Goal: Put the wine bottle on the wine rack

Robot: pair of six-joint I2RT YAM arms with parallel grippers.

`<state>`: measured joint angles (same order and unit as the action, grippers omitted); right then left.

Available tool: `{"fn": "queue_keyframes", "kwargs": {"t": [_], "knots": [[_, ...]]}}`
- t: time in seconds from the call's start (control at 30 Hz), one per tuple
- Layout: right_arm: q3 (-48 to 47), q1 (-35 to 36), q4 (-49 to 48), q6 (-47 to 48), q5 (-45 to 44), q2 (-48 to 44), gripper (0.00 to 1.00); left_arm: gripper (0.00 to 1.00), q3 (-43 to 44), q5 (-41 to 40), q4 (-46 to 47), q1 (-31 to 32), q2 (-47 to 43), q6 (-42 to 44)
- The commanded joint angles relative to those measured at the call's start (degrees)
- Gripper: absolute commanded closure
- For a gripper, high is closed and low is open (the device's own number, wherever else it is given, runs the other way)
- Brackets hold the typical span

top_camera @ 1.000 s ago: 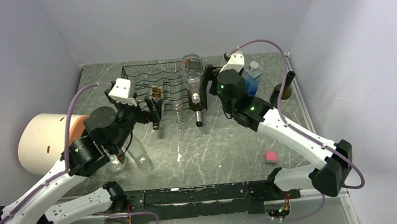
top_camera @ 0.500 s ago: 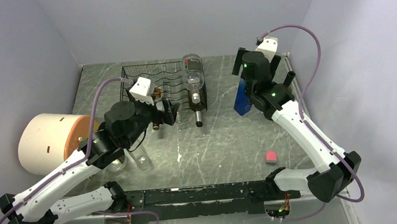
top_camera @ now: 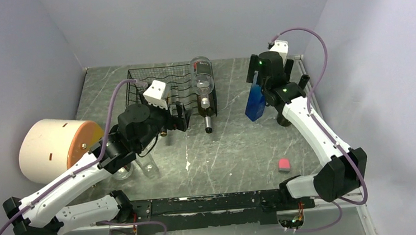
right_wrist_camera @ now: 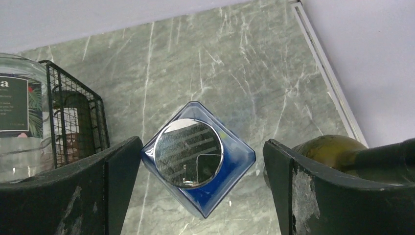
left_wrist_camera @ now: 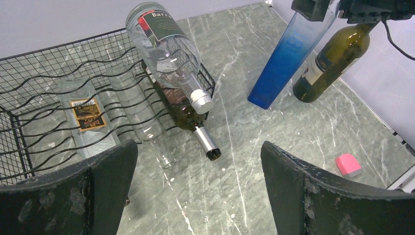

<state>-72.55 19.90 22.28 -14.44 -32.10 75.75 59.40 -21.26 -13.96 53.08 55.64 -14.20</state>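
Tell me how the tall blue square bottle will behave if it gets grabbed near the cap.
Tall and narrow on a small base, the blue bottle probably tips easily if nudged high up. Its glossy, glass-like sides look slippery and likely breakable. Its square section should keep it from rolling if it falls.

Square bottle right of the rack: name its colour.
The bottle is blue; left wrist view shows it best.
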Motion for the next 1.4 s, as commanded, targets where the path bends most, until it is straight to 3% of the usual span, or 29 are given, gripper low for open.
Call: {"fn": "queue_keyframes", "kwargs": {"t": [0.0, 0.2, 0.43, 0.73, 0.8, 0.93, 0.97, 1.2, 1.37], "knots": [[0.1, -2.2, 0.7, 0.2, 2.3, 1.2, 0.02, 0.0, 2.2, 0.9, 1.3, -0.1, 0.5, 0.1], [1.2, -2.4, 0.8, 0.1, 4.7, 1.2, 0.07, 0.0, 2.9, 1.3, 2.6, -0.1, 1.4, 1.5], [3.5, -2.3, 0.6, 1.6, 9.0, -0.7, 0.24, 0.01, 3.3, 2.0, 3.3, -0.1, 3.6, 1.7], [5.0, -2.3, 0.1, 3.3, 11.6, -1.8, 0.11, 0.0, 4.1, 3.5, 5.1, -0.1, 6.7, 1.6], [4.8, -2.3, 0.4, 3.3, 12.2, -1.4, 0.18, 0.0, 4.1, 4.1, 5.6, -0.1, 7.4, 1.8], [3.8, -2.4, 0.3, 3.5, 12.1, -1.8, 0.48, 0.0, 3.2, 5.4, 7.5, -0.1, 8.4, 1.5], [3.7, -2.4, 0.0, 3.6, 12.2, -2.3, 0.51, 0.0, 2.7, 5.8, 8.4, -0.1, 8.6, 1.4], [3.7, -2.3, -1.0, 5.8, 13.7, -6.9, 0.54, 0.01, -0.3, 8.1, 15.4, -0.1, 10.9, 2.7], [4.6, -2.4, 1.3, 6.6, 15.1, -7.1, 0.5, 0.02, 0.6, 8.6, 15.7, -0.1, 13.7, 3.4]]}}
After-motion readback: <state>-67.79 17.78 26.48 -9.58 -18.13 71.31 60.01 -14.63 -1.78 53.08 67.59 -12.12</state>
